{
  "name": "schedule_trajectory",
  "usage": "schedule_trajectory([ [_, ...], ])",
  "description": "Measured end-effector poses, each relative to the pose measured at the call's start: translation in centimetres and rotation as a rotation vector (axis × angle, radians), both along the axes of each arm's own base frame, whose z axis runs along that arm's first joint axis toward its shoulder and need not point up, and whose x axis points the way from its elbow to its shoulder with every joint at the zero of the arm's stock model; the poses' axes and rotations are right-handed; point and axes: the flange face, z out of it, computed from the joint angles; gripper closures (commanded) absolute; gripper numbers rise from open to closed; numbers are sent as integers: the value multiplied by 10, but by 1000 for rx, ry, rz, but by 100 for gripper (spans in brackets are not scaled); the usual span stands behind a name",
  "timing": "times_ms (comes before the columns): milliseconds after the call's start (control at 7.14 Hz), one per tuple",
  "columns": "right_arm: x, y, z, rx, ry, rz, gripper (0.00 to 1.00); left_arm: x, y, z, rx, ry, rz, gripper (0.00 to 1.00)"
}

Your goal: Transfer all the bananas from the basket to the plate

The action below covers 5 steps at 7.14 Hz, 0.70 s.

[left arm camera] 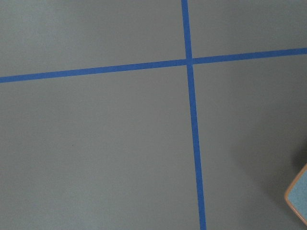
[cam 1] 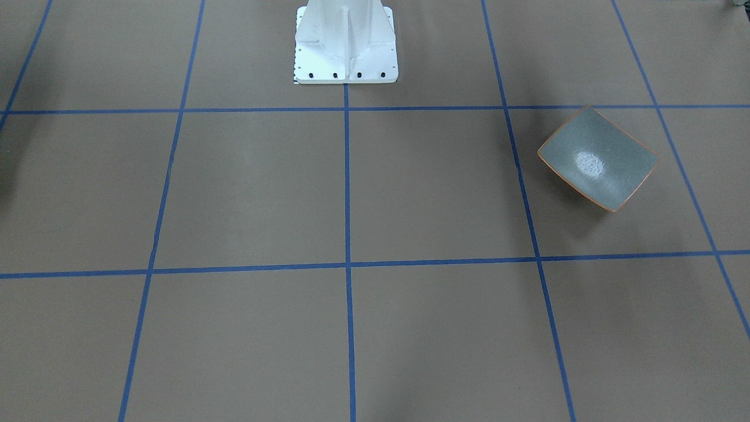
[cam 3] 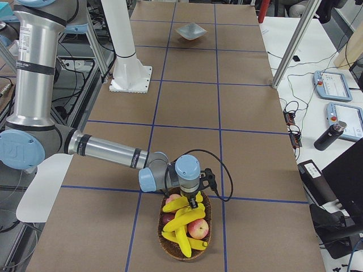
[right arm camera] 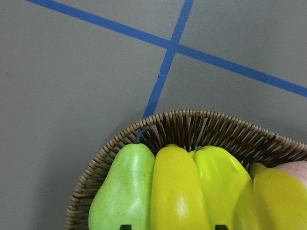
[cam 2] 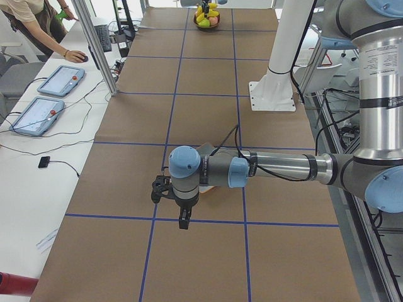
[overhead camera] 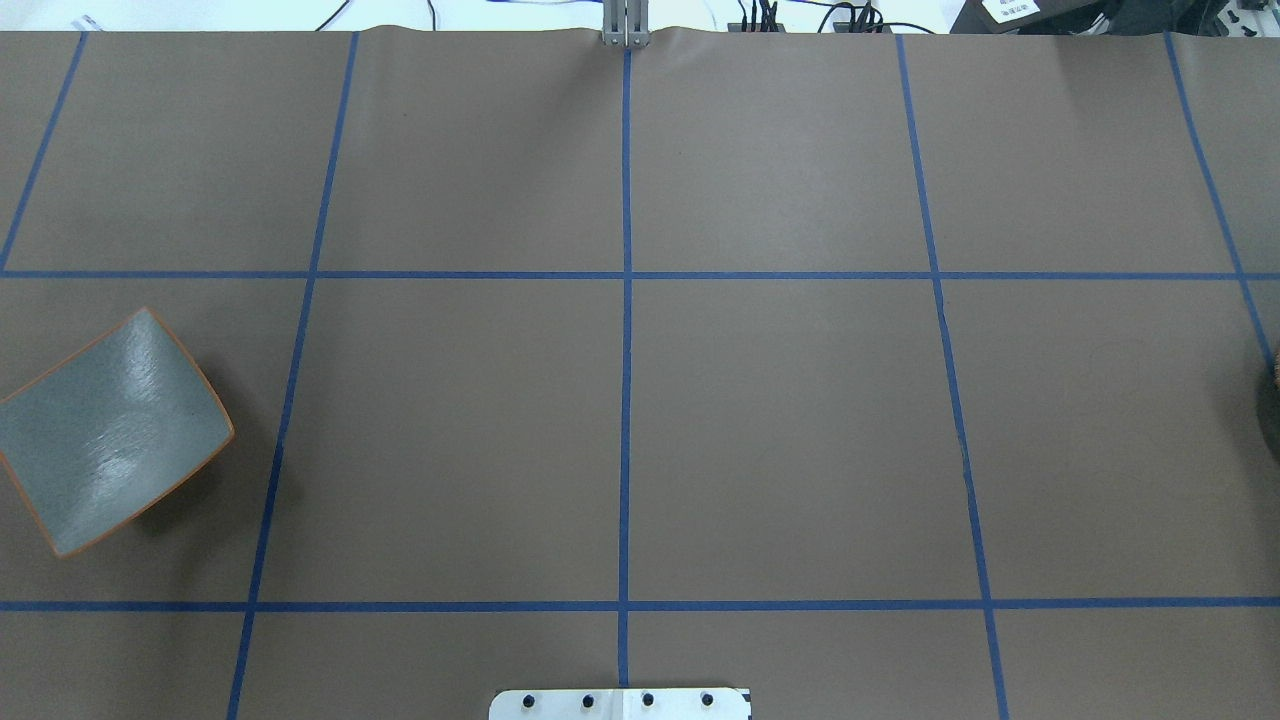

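Overhead exterior shows the plate [overhead camera: 110, 430] bare on the brown tabletop [overhead camera: 780, 420], cut off by the view's left edge, while only a dark sliver of the basket [overhead camera: 1272, 400] pokes in at the right edge; neither arm appears there or in the front-facing view, where the plate [cam 1: 597, 158] again lies with nothing on it. From the exterior right view, the bananas [cam 3: 184, 218] are all piled in the wicker basket [cam 3: 164, 241] with a reddish apple [cam 3: 197, 228], overlapping so much that their count is hard to settle. The right hand [cam 3: 194, 201] points straight down just above the top banana; contact cannot be made out. Its wrist camera catches only two dark fingertips [right arm camera: 125, 226] at the bottom edge, set wide apart, so the hand reads as released, with yellow bananas [right arm camera: 177, 191] between the tips and a green pear [right arm camera: 122, 191] just beside them against the basket rim [right arm camera: 216, 127]. The left hand [cam 2: 183, 221] hangs low over the tabletop in the exterior left view, its arm hiding most of the plate; whether it is clenched or released cannot be told. Its own camera sees only one corner of the plate [left arm camera: 300, 201].
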Motion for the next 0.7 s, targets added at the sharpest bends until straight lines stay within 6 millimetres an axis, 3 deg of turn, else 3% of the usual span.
schedule_trajectory([
  [140,0,0,0,3,1,-1,98,0,0,0,7,0,-1,0],
  [700,0,-4,-12,40,-8,-2,100,0,0,0,11,0,-2,0],
])
